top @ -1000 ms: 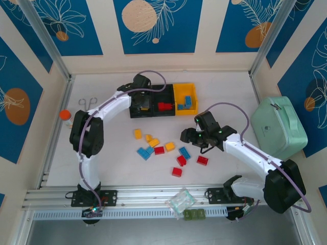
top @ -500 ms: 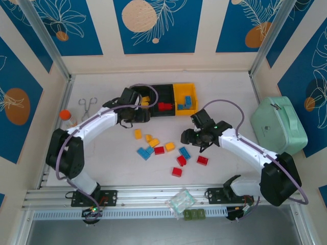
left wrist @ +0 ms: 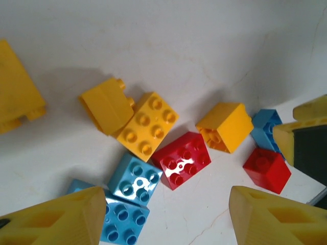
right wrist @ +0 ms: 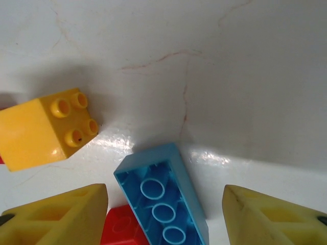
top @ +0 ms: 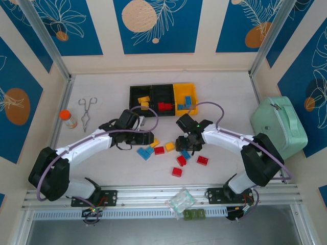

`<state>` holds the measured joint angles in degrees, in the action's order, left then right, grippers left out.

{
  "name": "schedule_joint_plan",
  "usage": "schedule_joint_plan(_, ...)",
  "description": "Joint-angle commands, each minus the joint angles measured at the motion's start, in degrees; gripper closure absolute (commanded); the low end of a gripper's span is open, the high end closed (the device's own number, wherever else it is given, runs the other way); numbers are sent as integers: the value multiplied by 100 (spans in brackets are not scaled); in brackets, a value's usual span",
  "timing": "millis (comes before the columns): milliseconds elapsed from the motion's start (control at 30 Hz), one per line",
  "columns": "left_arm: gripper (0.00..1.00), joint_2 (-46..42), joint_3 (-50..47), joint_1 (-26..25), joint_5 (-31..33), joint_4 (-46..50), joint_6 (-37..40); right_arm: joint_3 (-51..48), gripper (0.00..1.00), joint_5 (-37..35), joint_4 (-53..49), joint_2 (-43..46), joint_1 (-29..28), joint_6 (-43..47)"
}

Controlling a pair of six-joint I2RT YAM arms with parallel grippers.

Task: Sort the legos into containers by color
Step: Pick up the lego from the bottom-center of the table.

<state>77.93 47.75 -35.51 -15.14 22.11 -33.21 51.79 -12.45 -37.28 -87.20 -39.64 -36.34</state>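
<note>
Your right fingers (right wrist: 271, 217) hang released over an upturned blue brick (right wrist: 162, 204) on the worktop (right wrist: 245, 76), well apart from the bins (top: 152, 87). A red brick (right wrist: 120, 229) lies against it, so closing may pinch both or twist the blue one away. Your left fingers (left wrist: 56, 217), released and empty too, hover above crowded bricks (left wrist: 181, 161) just beside; the two arms could knock each other there.

Three bins (top: 153, 87); loose bricks (top: 177, 172): four red, three blue, four yellow.
</note>
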Motion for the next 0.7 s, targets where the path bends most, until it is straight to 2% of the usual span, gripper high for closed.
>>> schedule_joint_plan(0,36,-107,-218,-60,-36,-78,-203,249,39,-118,-78,-266,-74,100)
schedule_joint_plan(233,36,-86,-362,-102,99,-154,-317,380,41,-151,-91,-712,-175,75)
schedule_joint_plan(533,36,88,-398,-184,81,-331,-414,382,62,-460,-145,-808,-176,74)
schedule_joint_plan(667,36,172,-398,-250,81,-430,-485,556,69,-743,-294,-794,-167,157)
